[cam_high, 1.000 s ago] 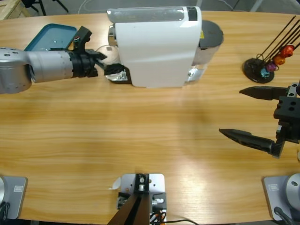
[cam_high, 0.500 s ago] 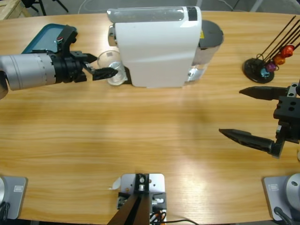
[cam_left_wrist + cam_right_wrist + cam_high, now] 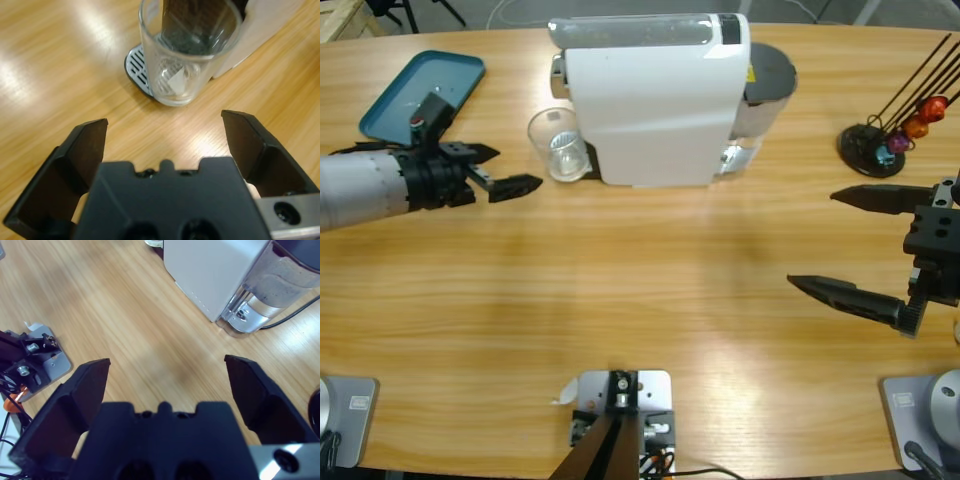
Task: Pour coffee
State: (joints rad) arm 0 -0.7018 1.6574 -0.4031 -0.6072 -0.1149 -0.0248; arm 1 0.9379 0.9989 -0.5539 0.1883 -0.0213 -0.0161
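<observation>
High view: at the table's (image 3: 650,290) 9 o'clock edge the left arm reaches in level, pointing toward 3 o'clock. Its left gripper (image 3: 498,170) has jaws spread apart, holding nothing. A teal tray (image 3: 420,90) lies at the arm's 12 o'clock. Just past the jaw tips, toward 2 o'clock, the glass (image 3: 557,145) stands upright on the drip grate at the front of the white coffee machine (image 3: 655,100), apart from the gripper. Left wrist view shows the glass (image 3: 190,50) centred beyond the open jaws, on the grate (image 3: 140,70) under the spout. Further right, near the table's 2 o'clock, a stand of thin dark rods with coloured balls sits on a dark base. At the 3 o'clock edge the right gripper (image 3: 855,245) points toward 9 o'clock, jaws wide apart and empty above bare wood.
</observation>
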